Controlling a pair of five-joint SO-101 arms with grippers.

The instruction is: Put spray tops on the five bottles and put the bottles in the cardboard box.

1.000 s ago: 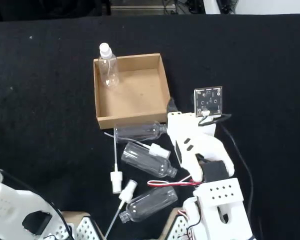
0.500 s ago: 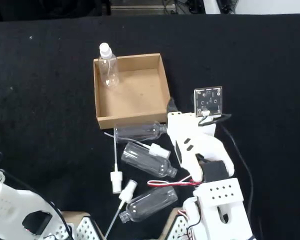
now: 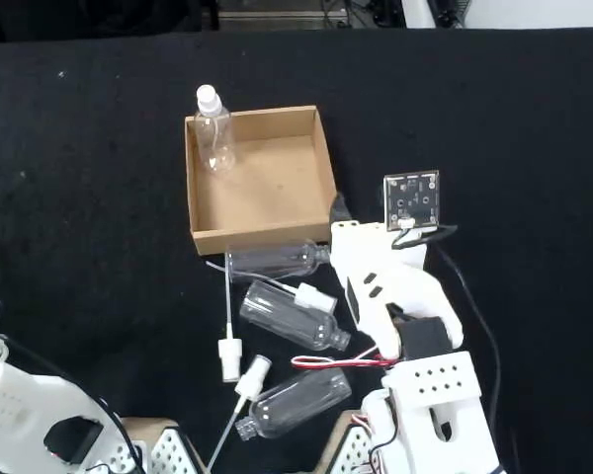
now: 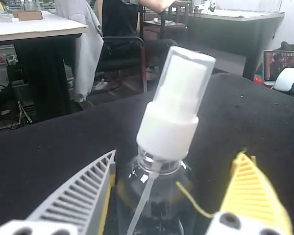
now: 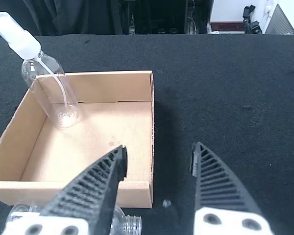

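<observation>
The cardboard box [image 3: 259,225] stands open at mid-table, with one capped clear bottle [image 3: 214,133] upright in its far left corner [image 5: 48,83]. Three uncapped bottles lie near the box's front: one [image 3: 274,261] by the wall, one [image 3: 292,316] below it, one [image 3: 292,400] nearest the arms. Loose spray tops [image 3: 229,351] [image 3: 249,375] lie beside them, and another [image 3: 314,296] rests on the middle bottle. My right gripper [image 5: 159,149] hangs open over the box's near right corner [image 3: 338,209]. My left gripper [image 4: 171,196] is open around an upright bottle [image 4: 157,196] with a white spray top [image 4: 174,112].
The table is covered in black cloth [image 3: 494,118]. The right arm's white body [image 3: 400,296] and red cable [image 3: 336,362] lie just right of the loose bottles. The left arm's base [image 3: 25,415] sits at the near left corner. Wide free cloth surrounds the box.
</observation>
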